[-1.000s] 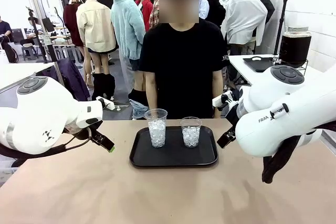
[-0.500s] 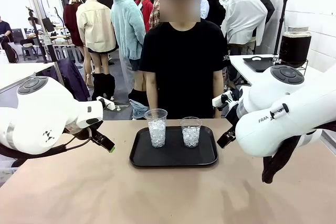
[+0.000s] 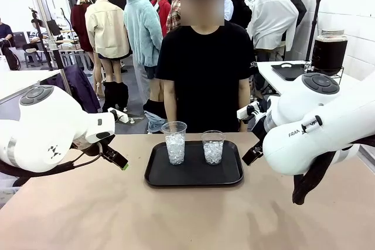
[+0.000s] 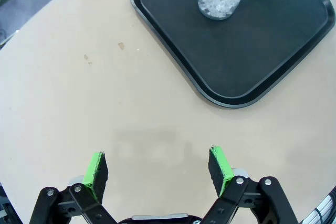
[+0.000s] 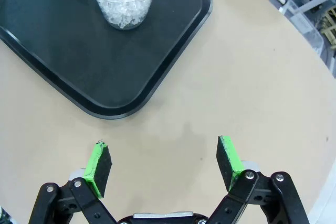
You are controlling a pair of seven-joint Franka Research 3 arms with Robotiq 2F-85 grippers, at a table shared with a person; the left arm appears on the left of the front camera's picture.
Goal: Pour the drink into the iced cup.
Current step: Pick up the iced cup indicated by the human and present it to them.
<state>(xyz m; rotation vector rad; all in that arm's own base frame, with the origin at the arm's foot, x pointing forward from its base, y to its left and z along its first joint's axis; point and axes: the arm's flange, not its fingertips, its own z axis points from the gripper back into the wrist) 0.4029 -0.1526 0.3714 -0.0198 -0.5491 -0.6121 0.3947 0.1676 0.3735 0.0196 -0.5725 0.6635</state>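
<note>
- Two vessels on black tray (image 3: pixel 193 175): tall iced cup (image 3: pixel 174 143), short iced cup (image 3: pixel 212 147).
- Left claw (image 4: pixel 156 155): apart, empty, over worktop (image 4: pixel 79 93).
- Right claw (image 5: pixel 163 145): apart, empty, near tray.
- Drink jar (image 3: pixel 329 51): far right background.

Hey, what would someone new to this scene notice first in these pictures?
Two ice-filled clear cups, a taller cup and a shorter cup, stand on a black tray mid-table, before a person in a black shirt. The left gripper and right gripper hang over the tabletop, fingers wide apart, empty. A jar of dark drink stands in the background, far right.
</note>
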